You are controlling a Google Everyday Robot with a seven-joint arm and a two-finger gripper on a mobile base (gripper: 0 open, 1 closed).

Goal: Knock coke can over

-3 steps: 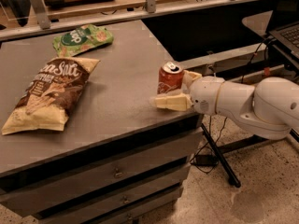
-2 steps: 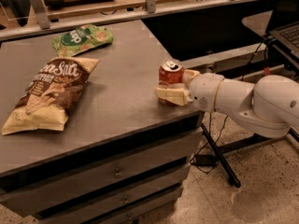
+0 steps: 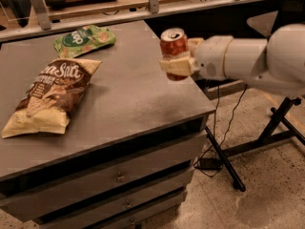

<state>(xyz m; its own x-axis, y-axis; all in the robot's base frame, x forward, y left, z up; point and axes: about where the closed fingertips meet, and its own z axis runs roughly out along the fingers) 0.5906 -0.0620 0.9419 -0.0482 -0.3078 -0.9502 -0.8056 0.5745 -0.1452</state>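
Observation:
The coke can (image 3: 171, 43) is a small red can with a silver top. It is held above the back right part of the grey table (image 3: 124, 94) and leans slightly to the left. My gripper (image 3: 180, 56) reaches in from the right on a white arm (image 3: 248, 58). One cream finger (image 3: 175, 66) lies across the front of the can's lower half and the other finger is behind it. The gripper is shut on the can. The can's base shows below the finger, clear of the table.
A brown chip bag (image 3: 50, 97) lies on the left of the table. A green chip bag (image 3: 83, 39) lies at the back. Drawers (image 3: 119, 175) run below the top. A black stand (image 3: 267, 132) and cables are on the floor to the right.
The gripper has gone from beside the can's lower front to closing around it. The can now leans a little and sits higher and larger in the view.

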